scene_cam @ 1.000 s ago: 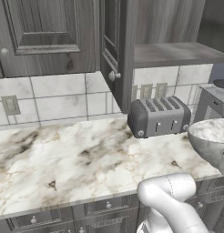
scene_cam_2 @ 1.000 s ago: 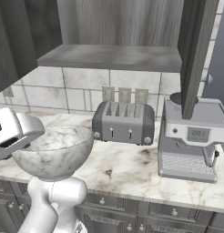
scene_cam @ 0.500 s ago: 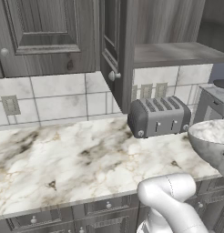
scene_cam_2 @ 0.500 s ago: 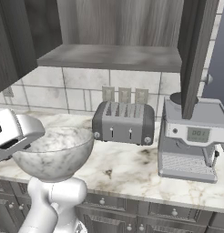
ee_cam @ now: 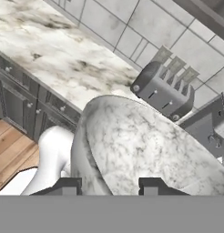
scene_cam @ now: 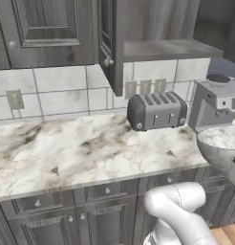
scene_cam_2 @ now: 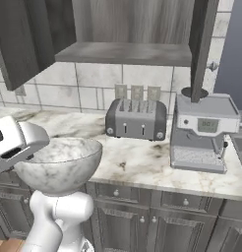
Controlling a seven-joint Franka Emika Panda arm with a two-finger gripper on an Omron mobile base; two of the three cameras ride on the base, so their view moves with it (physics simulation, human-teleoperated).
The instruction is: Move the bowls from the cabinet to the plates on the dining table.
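Bowl (scene_cam_2: 59,165) gripped at its rim by gripper (ee_cam: 106,185) (before the counter (scene_cam: 67,148)).

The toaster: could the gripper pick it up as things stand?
Probably not. The gripper is shut on the rim of a bowl, so its fingers are taken. The toaster stands apart on the counter, nothing blocking it, but the bowl would have to go first.

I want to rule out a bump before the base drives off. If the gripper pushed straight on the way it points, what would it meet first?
The gripper is clamped on the bowl's rim, so the bowl leads. Beyond it the toaster looks first in line, though depth is hard to judge.
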